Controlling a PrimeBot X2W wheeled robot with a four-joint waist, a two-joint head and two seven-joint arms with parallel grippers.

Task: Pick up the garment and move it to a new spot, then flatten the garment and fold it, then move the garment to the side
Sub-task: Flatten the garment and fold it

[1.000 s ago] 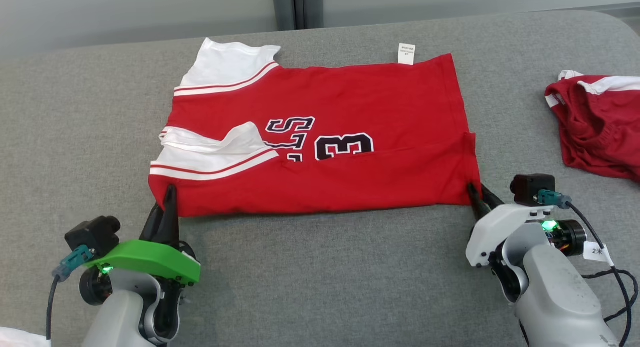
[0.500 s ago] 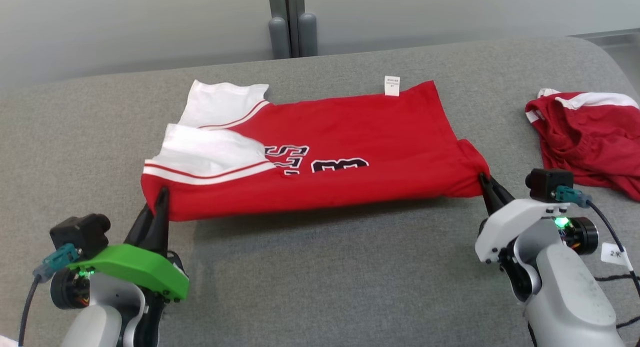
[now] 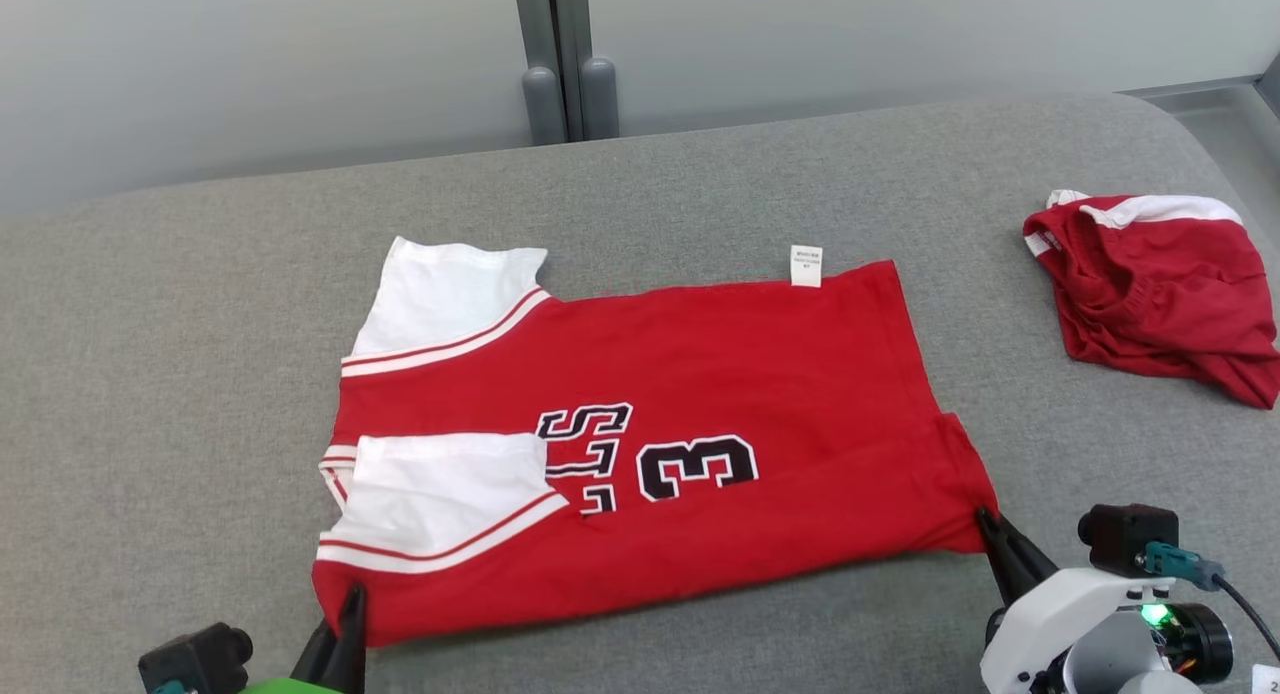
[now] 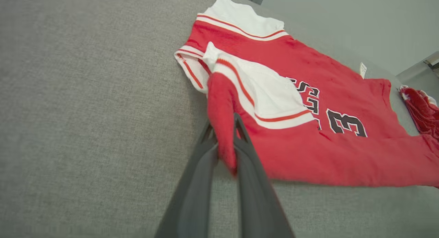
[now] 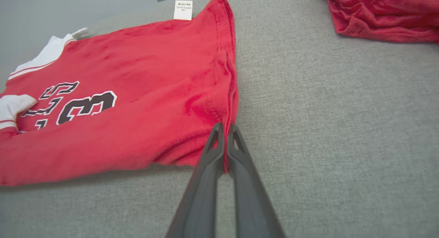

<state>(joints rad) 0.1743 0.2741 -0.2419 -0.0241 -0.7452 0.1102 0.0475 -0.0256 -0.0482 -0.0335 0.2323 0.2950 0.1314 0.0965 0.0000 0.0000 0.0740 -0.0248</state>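
Head view: the jersey lies spread on the grey tabletop, near edge folded over so that only part of the lettering shows. Its small white tag is at the far edge. The left tool sits at the near left corner, the right tool at the near right corner. The red shorts lie well apart to the right.

Left wrist view: the left tool is pinching a bunched red corner just beside the white sleeve.

Right wrist view: the right tool is pressed together on the hem corner, with only a thin sliver of cloth between the fingers.

The weaker hold looks to be the right one. A sharp tug could pull that hem free and drop the corner. Uneven pulling would likely skew the fold or rumple the folded-in sleeve, and a wide sweep to the right could drag the jersey onto the shorts.
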